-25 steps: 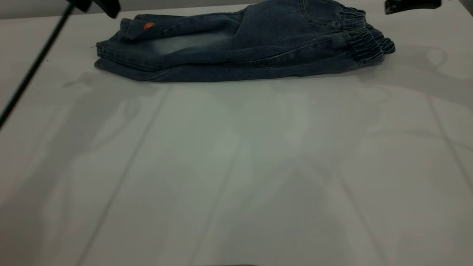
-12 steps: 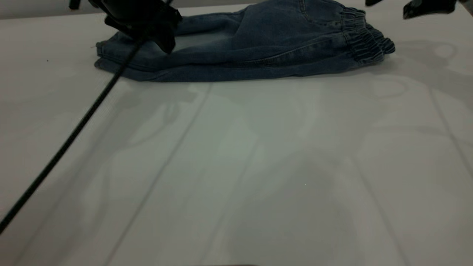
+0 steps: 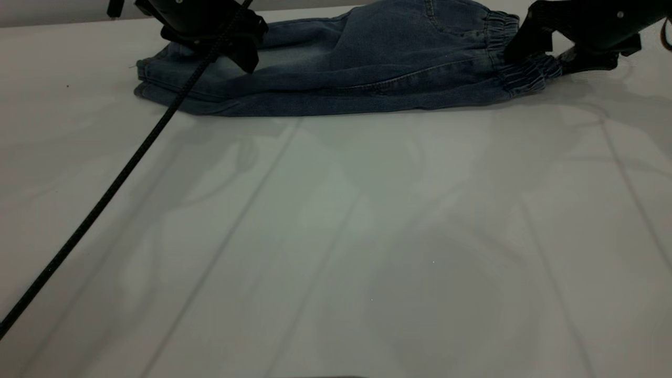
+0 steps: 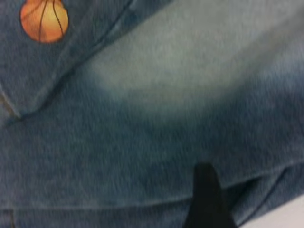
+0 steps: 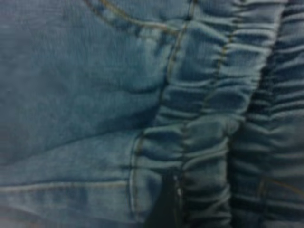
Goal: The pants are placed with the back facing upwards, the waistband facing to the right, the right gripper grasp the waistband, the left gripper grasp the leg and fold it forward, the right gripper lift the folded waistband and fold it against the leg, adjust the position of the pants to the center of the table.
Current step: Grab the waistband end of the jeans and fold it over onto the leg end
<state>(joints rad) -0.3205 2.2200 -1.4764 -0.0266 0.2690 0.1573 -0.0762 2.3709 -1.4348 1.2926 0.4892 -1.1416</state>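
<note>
A dull grey strip of background (image 3: 52, 13) is showing beyond the far edge of the counter (image 3: 336, 236), at the exterior view's upper left. A tiny dark speck (image 3: 67, 85) is lying on the bare surface toward that left side. One pale speck (image 3: 433, 261) is sitting nearer the middle, and another pale fleck (image 3: 371, 300) is lying closer to the camera. Soft grey shadows (image 3: 220, 157) are spreading over the surface, and faint straight lines (image 3: 262, 194) are running across it.
</note>
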